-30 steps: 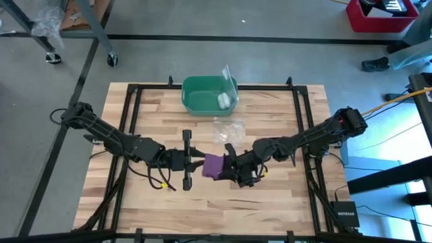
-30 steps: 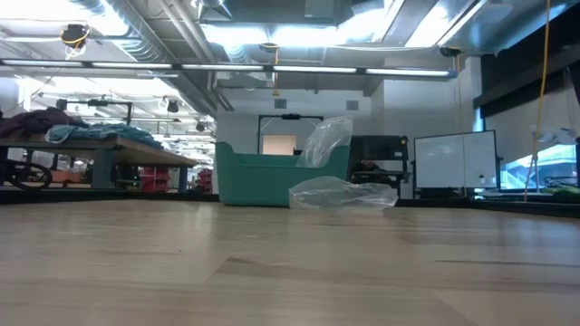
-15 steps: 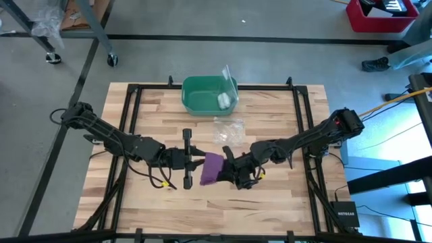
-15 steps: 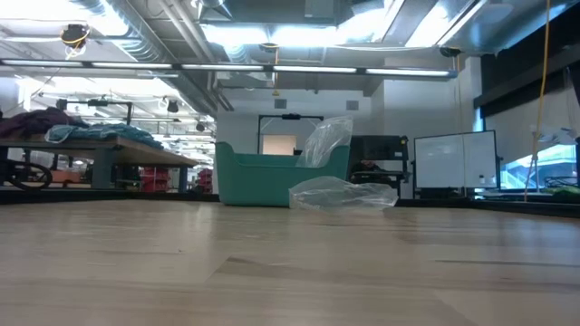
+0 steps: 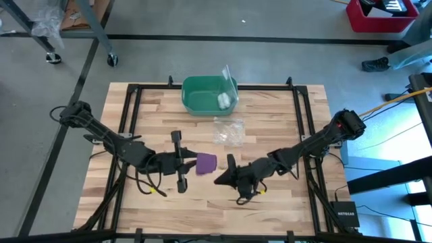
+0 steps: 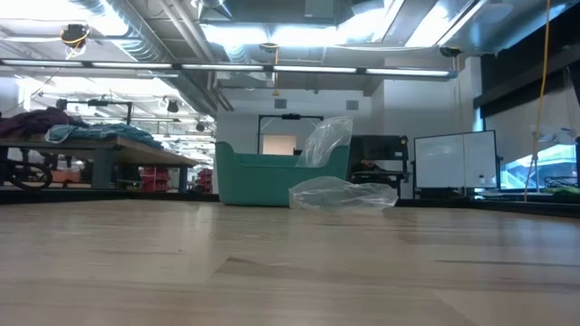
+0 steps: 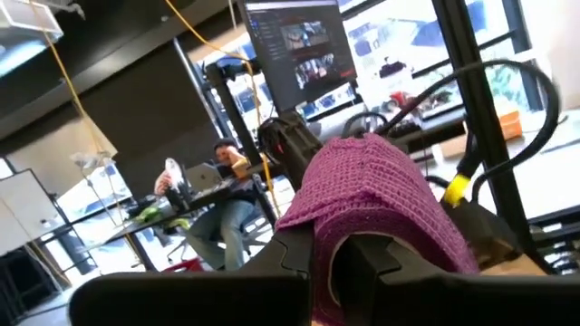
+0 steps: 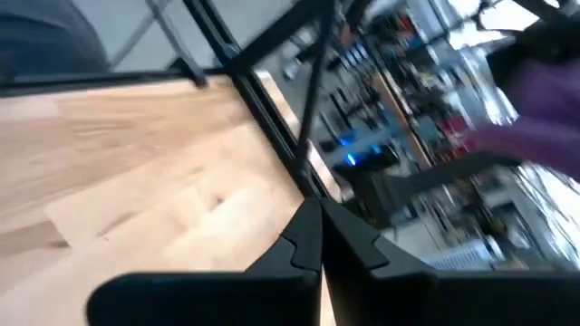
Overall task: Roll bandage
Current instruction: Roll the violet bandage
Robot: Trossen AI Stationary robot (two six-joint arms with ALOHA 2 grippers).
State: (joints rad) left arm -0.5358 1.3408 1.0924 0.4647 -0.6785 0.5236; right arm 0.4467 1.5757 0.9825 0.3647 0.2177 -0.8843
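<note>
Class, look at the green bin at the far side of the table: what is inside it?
Inside the green bin, a small white roll lies by its right wall, with clear plastic rising at the rim. Whatever lies beneath them is hidden.

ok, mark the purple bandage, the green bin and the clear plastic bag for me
bandage (image 5: pixel 206 163): high view, middle of the purple bundle at the left gripper's tip.
green bin (image 5: pixel 191 102): high view, its left rim.
clear plastic bag (image 5: pixel 229 130): high view, centre of the crumpled film below the bin.

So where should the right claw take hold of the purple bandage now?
On the bandage's free edge facing the right claw, coming in level. The left claw already pinches the opposite side, and the soft fabric bulges outward there.
</note>
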